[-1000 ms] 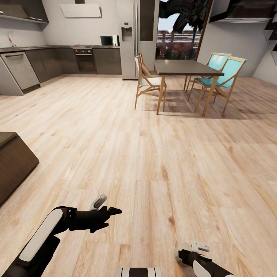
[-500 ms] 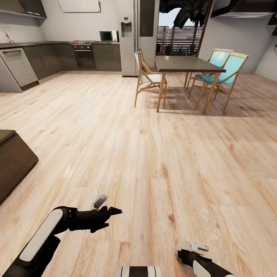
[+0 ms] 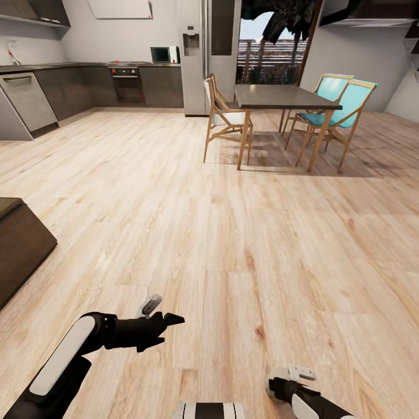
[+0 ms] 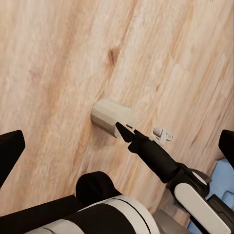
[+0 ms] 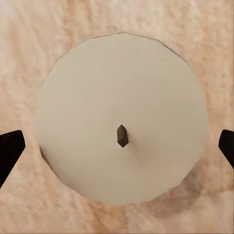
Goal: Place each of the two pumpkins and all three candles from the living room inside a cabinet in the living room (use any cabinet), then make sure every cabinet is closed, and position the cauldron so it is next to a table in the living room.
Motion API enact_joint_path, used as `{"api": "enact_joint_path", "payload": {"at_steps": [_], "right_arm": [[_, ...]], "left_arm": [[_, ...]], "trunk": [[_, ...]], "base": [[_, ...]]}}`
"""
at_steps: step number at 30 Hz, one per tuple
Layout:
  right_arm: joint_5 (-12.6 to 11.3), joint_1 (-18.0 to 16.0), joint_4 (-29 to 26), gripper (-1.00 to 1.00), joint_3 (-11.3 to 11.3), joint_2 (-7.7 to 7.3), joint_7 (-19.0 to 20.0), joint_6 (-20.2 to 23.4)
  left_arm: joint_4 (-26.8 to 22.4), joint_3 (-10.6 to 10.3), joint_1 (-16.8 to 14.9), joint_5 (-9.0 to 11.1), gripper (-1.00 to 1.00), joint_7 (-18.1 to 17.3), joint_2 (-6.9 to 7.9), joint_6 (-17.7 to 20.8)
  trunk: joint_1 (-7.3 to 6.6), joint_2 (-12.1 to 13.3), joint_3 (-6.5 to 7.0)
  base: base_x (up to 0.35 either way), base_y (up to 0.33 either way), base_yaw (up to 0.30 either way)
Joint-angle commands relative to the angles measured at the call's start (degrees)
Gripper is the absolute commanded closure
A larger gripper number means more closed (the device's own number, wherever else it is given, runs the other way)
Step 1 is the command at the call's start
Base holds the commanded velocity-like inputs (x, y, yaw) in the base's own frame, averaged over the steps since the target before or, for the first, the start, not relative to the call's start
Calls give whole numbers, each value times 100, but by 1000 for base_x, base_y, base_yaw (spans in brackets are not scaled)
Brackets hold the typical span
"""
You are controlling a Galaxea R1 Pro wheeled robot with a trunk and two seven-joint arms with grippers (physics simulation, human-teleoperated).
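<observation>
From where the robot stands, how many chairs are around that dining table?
3. One wooden chair with a white seat is at the dining table's left end; two turquoise chairs stand at its far right. Others may be hidden.

Ahead of you a pale plank floor (image 3: 192,221), a dark dining table (image 3: 282,98) with two turquoise chairs (image 3: 337,107) and a white-cushioned chair (image 3: 224,119), beyond them a fridge (image 3: 195,58), oven (image 3: 127,87), dishwasher (image 3: 26,105), microwave (image 3: 164,54).
</observation>
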Motion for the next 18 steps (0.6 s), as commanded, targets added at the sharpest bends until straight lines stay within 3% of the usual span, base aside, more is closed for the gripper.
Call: {"api": "enact_joint_path", "payload": {"at_steps": [1, 11, 18], "right_arm": [[-34, -1, -21, -100, 47, -7, -44, 24], [-34, -1, -21, -100, 47, -4, -43, 24], [-34, -1, -28, -100, 47, -7, -40, 24]], "left_arm": [[-5, -6, -4, 58, -100, 60, 3, -4], [-5, -6, -5, 55, -100, 60, 3, -4], [-5, -14, -3, 55, -100, 59, -4, -4]], "trunk": [[0, -2, -4], [0, -2, -4], [0, -2, -4]], "base": [[88, 12, 0], [20, 2, 0], [124, 0, 0]]}}
